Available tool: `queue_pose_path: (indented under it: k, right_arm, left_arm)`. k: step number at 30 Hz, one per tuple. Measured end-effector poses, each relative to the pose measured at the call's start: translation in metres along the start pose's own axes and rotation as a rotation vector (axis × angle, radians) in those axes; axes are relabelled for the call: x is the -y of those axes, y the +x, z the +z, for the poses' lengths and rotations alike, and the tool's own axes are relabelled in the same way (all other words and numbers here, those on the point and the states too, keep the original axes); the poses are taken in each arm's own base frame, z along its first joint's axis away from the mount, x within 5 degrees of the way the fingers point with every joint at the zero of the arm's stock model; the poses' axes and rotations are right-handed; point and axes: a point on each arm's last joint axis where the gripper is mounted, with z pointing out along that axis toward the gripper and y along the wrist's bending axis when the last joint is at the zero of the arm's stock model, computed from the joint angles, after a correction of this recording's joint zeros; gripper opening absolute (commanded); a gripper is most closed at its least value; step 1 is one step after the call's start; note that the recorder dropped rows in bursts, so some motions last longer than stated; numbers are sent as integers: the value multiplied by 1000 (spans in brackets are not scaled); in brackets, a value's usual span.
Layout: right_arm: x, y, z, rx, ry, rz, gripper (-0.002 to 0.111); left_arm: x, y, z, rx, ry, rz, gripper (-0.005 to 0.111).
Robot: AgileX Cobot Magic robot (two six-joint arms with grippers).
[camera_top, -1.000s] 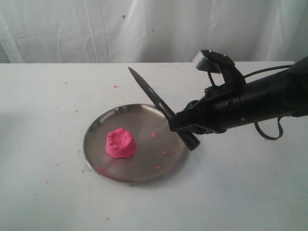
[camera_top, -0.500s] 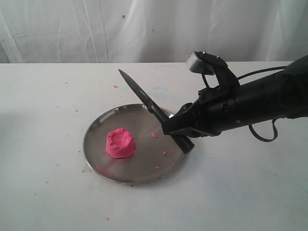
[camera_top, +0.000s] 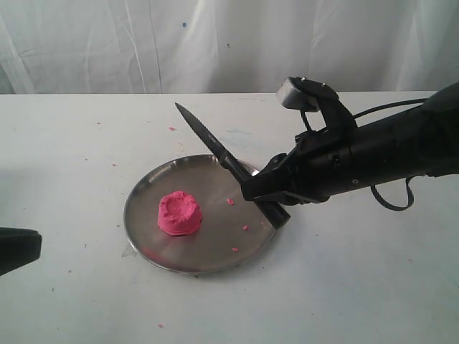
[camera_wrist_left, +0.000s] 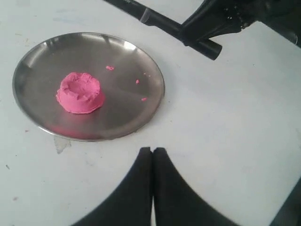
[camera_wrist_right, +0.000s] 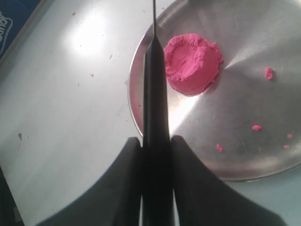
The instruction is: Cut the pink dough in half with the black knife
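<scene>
One black knife (camera_top: 208,136), one pink dough (camera_top: 179,213), one plate (camera_top: 143,197).
Our right gripper (camera_wrist_right: 156,141) pinches the knife over the plate's right edge; dough mid-plate; left gripper (camera_wrist_left: 153,151) pressed together.

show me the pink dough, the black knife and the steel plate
pink dough (camera_top: 179,213): exterior view, top of mound
black knife (camera_top: 206,135): exterior view, mid blade
steel plate (camera_top: 208,251): exterior view, bare front part
</scene>
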Motion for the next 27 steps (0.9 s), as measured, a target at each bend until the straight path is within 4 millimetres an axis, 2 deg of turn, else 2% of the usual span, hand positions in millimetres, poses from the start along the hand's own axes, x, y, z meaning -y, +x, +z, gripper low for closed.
queue_pose_path:
  k: [13, 21, 27]
  right_arm:
    - [-2, -1, 0, 12, -19, 5, 0]
    - [-8, -1, 0, 9, -88, 3, 0]
    - [-9, -1, 0, 11, -100, 5, 0]
  left_arm:
    - [-39, -15, 60, 21, 31, 59, 0]
    - [-63, -20, 104, 98, 80, 229, 0]
    - [-73, -30, 139, 59, 136, 201, 0]
